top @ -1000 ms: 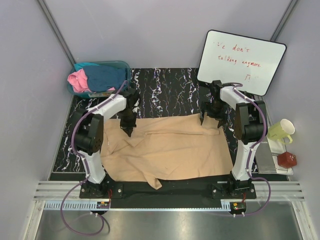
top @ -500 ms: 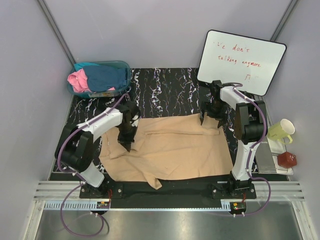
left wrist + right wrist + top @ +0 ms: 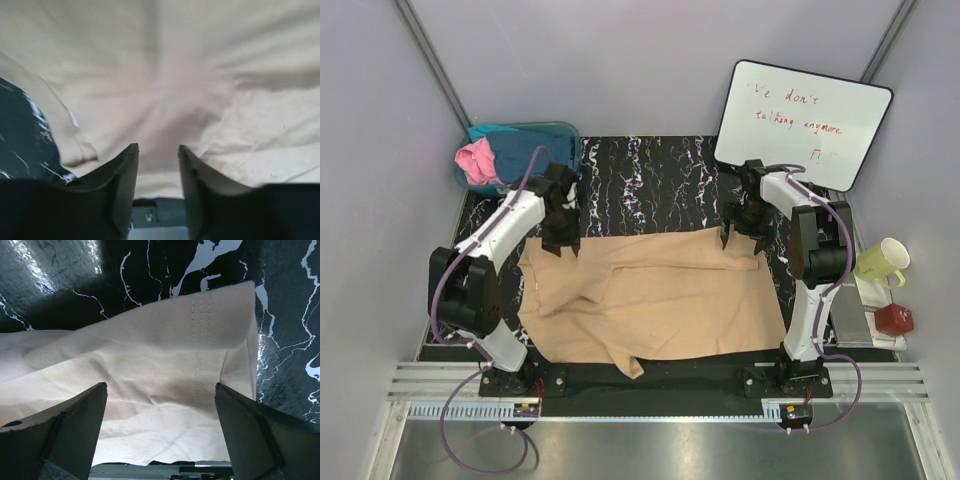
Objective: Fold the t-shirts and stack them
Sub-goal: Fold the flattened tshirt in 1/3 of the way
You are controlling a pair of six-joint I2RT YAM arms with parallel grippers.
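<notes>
A light tan t-shirt (image 3: 660, 295) lies spread and wrinkled across the black marble table (image 3: 650, 180). My left gripper (image 3: 560, 238) hovers at the shirt's far-left corner. In the left wrist view the left gripper (image 3: 158, 150) has its jaws parted over the tan t-shirt (image 3: 165, 75), with nothing pinched between them. My right gripper (image 3: 740, 238) sits at the far-right corner. In the right wrist view the right gripper (image 3: 161, 387) stands wide open above the stitched hem (image 3: 200, 340). A pink t-shirt (image 3: 477, 160) and a teal t-shirt (image 3: 532, 152) are bunched in the tub (image 3: 570, 132).
A whiteboard (image 3: 803, 120) leans against the back right wall. A pale yellow mug (image 3: 883, 262) and a small red object (image 3: 894, 320) stand off the table's right edge. The shirt's near hem hangs close to the arm bases.
My left gripper rose off the shirt's left part and moved back toward the far-left corner, leaving it wrinkled, and its jaws have parted and let go. The right gripper stayed in place.
</notes>
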